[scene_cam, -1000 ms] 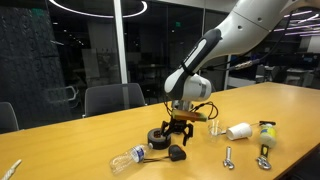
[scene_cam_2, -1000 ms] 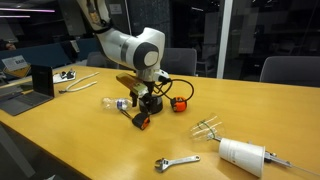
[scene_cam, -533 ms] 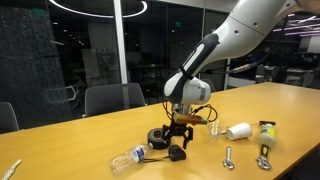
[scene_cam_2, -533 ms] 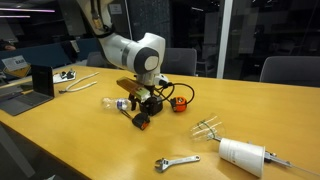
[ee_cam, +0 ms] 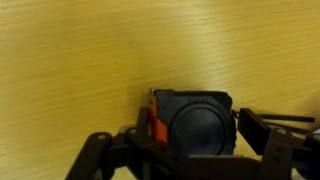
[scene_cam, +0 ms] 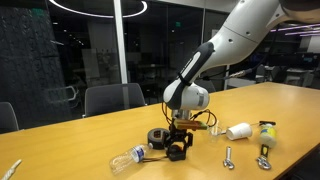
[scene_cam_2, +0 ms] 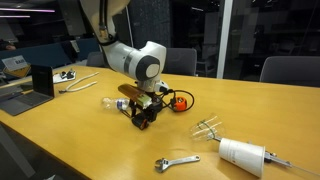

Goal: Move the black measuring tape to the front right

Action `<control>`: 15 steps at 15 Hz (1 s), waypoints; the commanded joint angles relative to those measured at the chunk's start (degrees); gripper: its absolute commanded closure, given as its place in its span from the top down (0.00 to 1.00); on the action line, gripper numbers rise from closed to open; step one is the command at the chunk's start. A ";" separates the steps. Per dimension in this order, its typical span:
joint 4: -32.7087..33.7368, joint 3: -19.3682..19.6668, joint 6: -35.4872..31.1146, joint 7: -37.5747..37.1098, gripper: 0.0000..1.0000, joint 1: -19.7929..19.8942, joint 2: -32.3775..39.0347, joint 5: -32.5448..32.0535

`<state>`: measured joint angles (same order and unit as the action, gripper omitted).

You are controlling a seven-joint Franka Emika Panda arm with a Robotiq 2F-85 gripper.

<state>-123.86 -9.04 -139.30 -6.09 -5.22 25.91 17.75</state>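
Note:
The black measuring tape (ee_cam: 192, 112), a rounded black case with an orange tab on its left side, lies on the wooden table (ee_cam: 80, 60). My gripper (ee_cam: 198, 135) is lowered over it with one finger on each side. A thin gap shows at the right finger (ee_cam: 256, 132), so the jaws stand open around the case. In both exterior views the gripper (scene_cam: 178, 149) (scene_cam_2: 143, 116) is down at the table and mostly hides the tape (scene_cam: 177, 154) (scene_cam_2: 140, 122).
A black ring-shaped roll (scene_cam: 157, 136) sits just beside the gripper, and a plastic bottle (scene_cam: 128, 158) (scene_cam_2: 113, 103) lies beyond it. A small orange-and-black object (scene_cam_2: 179, 103), a clear plastic cup, a white cylinder (scene_cam_2: 240, 155) (scene_cam: 239, 131) and a wrench (scene_cam_2: 176, 162) lie nearby. A laptop (scene_cam_2: 40, 80) stands further off.
My gripper has come down from just above the measuring tape to table level, so its fingers now straddle the case. The tape has not moved.

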 commanded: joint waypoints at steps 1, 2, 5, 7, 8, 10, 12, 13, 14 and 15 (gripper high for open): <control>2.05 -0.12 -0.48 1.66 0.58 0.30 1.82 0.41; 2.29 -0.06 -0.30 1.63 0.55 0.32 1.75 0.33; 2.35 0.43 0.20 1.55 0.55 0.30 1.80 -0.38; 1.86 2.14 0.47 0.44 0.55 0.03 1.11 -2.62; 1.38 3.63 0.55 -0.47 0.55 -0.04 0.53 -4.40; 0.20 6.73 0.26 -2.19 0.55 0.11 -0.91 -8.03; -0.72 9.93 0.10 -3.93 0.55 0.62 -2.28 -11.55; -1.30 11.66 -0.14 -4.95 0.55 0.85 -3.05 -13.42; -2.09 13.33 -0.37 -5.90 0.55 1.17 -4.03 -15.23; -2.33 14.79 -0.28 -6.74 0.55 1.58 -4.49 -16.79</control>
<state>-123.70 2.17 -139.19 -9.30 -4.17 24.93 5.63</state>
